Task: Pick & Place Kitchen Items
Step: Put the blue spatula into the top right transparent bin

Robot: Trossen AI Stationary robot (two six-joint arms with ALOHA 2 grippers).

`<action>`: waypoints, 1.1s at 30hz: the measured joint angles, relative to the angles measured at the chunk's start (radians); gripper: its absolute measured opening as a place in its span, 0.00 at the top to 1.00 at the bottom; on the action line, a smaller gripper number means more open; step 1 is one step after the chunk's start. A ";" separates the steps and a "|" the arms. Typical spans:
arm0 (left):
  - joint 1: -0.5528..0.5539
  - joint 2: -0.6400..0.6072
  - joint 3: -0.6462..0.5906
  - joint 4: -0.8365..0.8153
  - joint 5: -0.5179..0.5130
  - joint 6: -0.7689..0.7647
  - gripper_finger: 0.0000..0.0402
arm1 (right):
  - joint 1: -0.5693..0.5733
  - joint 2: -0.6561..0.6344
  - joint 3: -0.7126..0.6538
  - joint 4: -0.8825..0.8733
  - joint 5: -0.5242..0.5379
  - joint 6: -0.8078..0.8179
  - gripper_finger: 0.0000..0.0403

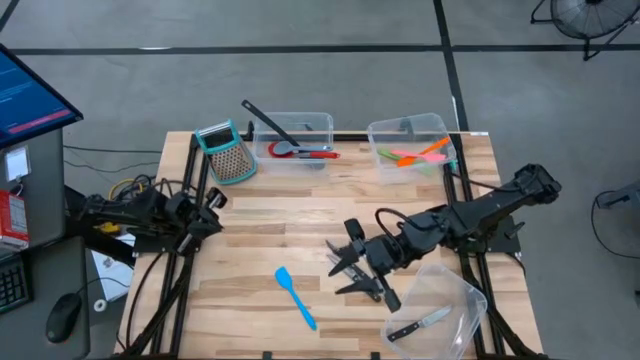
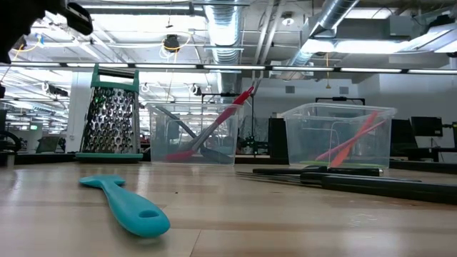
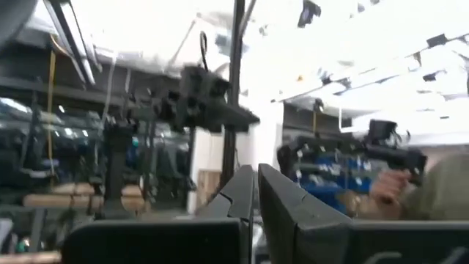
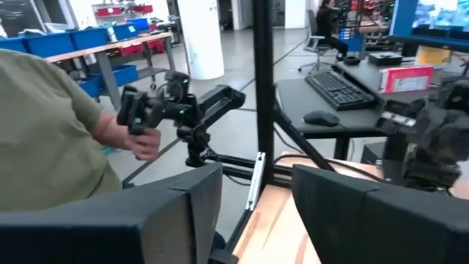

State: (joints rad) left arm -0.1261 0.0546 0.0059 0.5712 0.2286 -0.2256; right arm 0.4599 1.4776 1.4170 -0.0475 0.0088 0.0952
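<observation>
right claw (image 1: pixel 352 262) high over desk (image 1: pixel 260 235) centre above black knives (image 1: pixel 358 288), fingers apart, holding nothing seen | left claw (image 1: pixel 213 205) shut, moving at desk edge | blue spatula (image 1: pixel 296 296) lies loose: light, stiff, take mid-handle | far bins: ladle (image 1: pixel 270 125) with red spatula (image 1: pixel 300 152); orange, pink, green utensils (image 1: pixel 415 156) | near bin (image 1: pixel 445 310): one knife (image 1: pixel 420 325)

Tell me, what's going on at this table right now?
A two-armed robot is sorting kitchen utensils into clear bins. The right claw hovers over black-handled knives near the table's middle, holding nothing clearly. A blue spatula lies loose nearby. The left claw moves, shut, at the left edge.
</observation>
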 joint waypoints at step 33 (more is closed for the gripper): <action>0.000 1.025 0.522 -0.325 0.293 0.185 0.69 | 0.079 0.000 0.000 -0.006 -0.009 0.082 0.66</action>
State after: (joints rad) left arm -0.1261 1.0792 0.5278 0.2462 0.5220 -0.0406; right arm 0.5389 1.4776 1.4170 -0.0538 0.0002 0.1772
